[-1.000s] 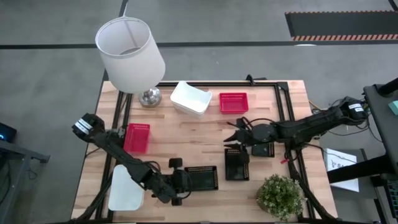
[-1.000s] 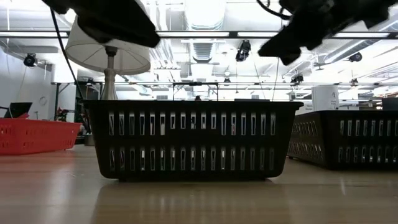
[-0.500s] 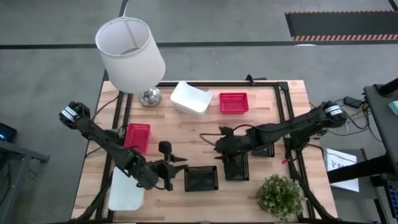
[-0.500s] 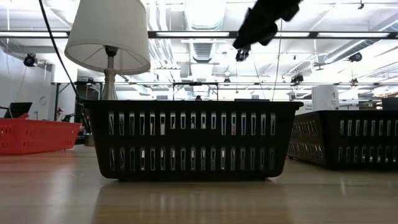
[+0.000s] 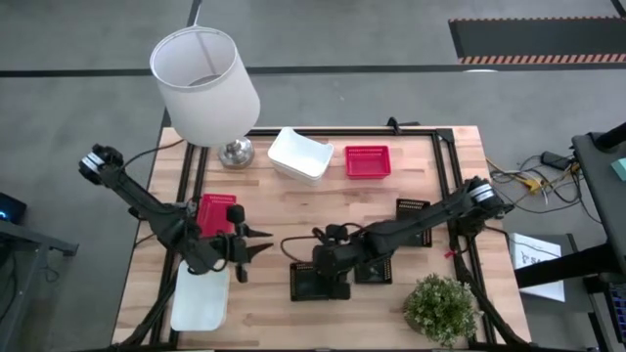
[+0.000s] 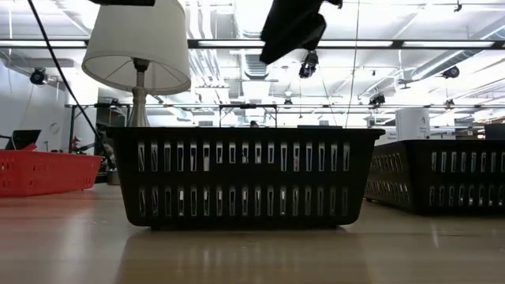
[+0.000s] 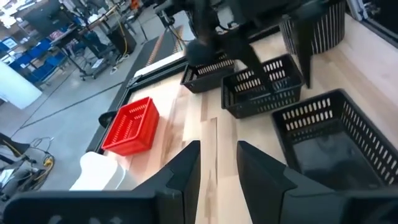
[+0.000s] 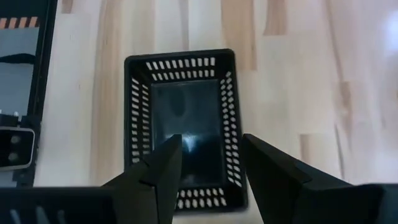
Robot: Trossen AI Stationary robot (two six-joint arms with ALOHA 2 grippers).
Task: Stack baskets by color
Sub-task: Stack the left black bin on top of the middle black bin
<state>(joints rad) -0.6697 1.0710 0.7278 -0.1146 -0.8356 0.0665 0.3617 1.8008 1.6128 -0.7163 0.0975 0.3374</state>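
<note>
Since a moment ago the right gripper (image 5: 315, 266) has swung over to the near black basket (image 5: 318, 282) — fingers spread, empty. Left gripper (image 5: 256, 242) hovers beside the red basket (image 5: 214, 215), fingers slightly parted, gripping nothing.

No readable text, labels or numbers

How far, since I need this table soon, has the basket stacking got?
Done: nothing is clearly finished. The far white basket and near white basket sit apart, as do the far red basket and left red basket. In hand: the right pincer, open and empty, hovers over the front black basket; the left pincer waits open. Left: every colour needs gathering.
</note>
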